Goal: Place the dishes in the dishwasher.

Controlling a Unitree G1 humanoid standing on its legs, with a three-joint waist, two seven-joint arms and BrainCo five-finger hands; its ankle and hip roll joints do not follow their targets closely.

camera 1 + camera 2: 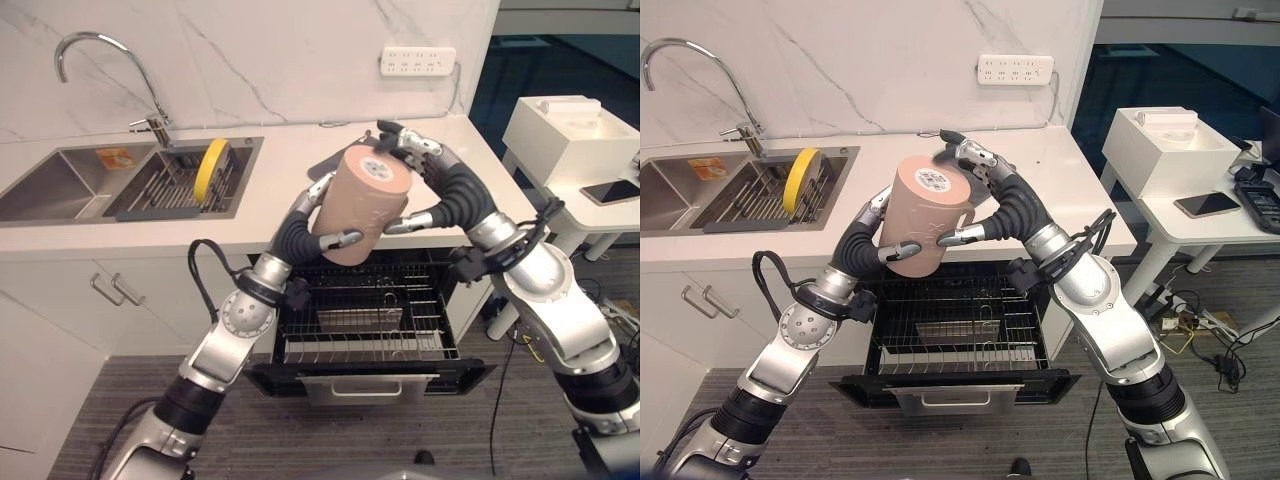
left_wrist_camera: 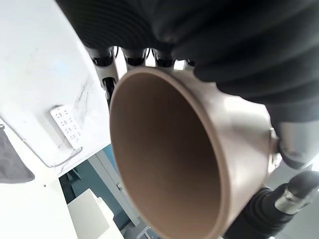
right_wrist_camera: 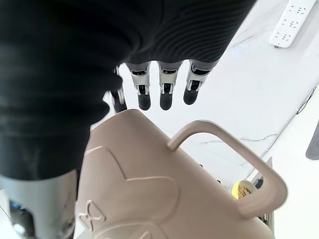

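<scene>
I have the tall beige ceramic mug gripped in my left hand, right hand open beside it; I should lower it gently, mouth down, into the black wire dishwasher rack.

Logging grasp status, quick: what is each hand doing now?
Left hand: shut on the beige mug.
Right hand: open beside the same mug.

Beige mug, yellow plate in grey sink rack, white grey-veined marble wall, black dishwasher rack.
</scene>
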